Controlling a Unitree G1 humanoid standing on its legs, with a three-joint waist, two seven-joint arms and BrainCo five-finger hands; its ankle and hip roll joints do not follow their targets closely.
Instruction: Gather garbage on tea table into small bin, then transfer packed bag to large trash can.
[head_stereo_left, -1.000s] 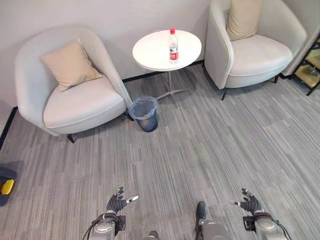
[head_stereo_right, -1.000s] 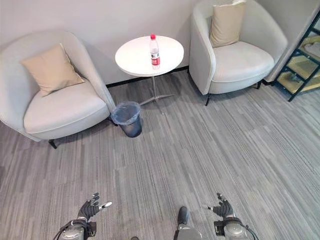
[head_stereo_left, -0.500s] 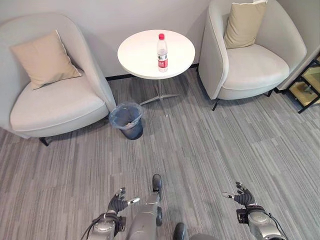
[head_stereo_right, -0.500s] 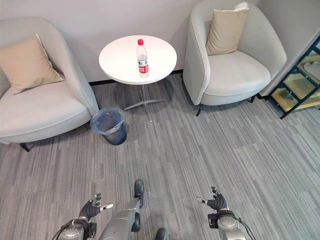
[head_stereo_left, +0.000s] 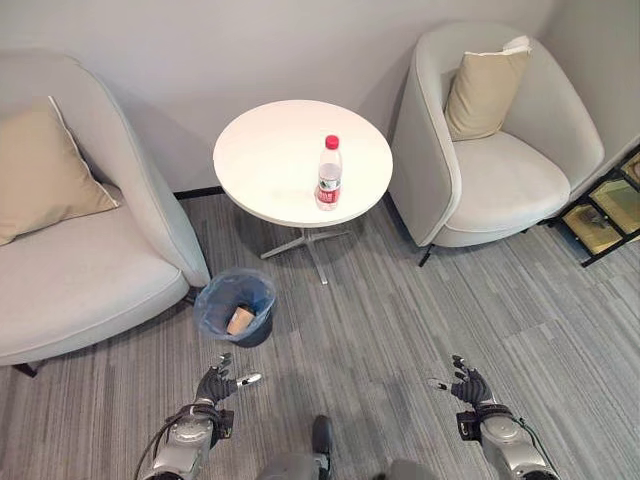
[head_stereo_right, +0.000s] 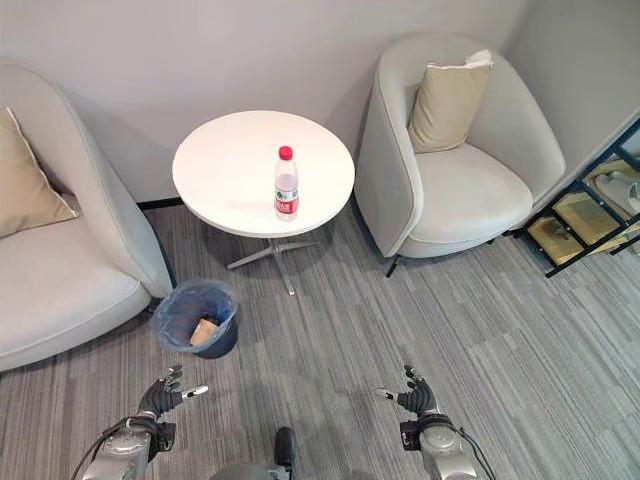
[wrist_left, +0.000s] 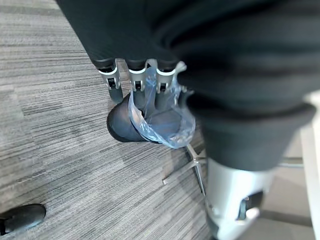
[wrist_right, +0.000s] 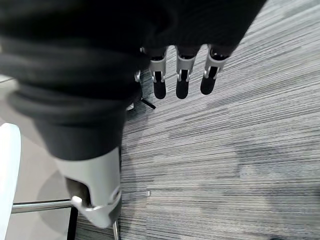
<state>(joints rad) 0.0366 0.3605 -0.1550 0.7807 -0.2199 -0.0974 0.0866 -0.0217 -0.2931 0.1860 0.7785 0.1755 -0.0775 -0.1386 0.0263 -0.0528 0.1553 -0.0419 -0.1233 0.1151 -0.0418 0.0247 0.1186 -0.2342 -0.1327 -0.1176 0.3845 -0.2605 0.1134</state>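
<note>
Round white tea table (head_stereo_left: 270, 165) on metal pedestal, standing on grey striped carpet floor (head_stereo_left: 400, 330). Plastic bottle (head_stereo_left: 328, 174) with red cap upright on tabletop, toward right side. Small bin (head_stereo_left: 236, 306) with blue liner on floor by table foot, just beyond left hand (head_stereo_left: 216, 385) fingers (wrist_left: 136, 85); brown scrap inside. Two pale armchairs flank table on floor, well beyond fingertips.

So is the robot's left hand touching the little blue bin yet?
Apart. In the left eye view, grey carpet shows between the left hand and the small bin; the hand's fingers are relaxed and hold nothing.
</note>
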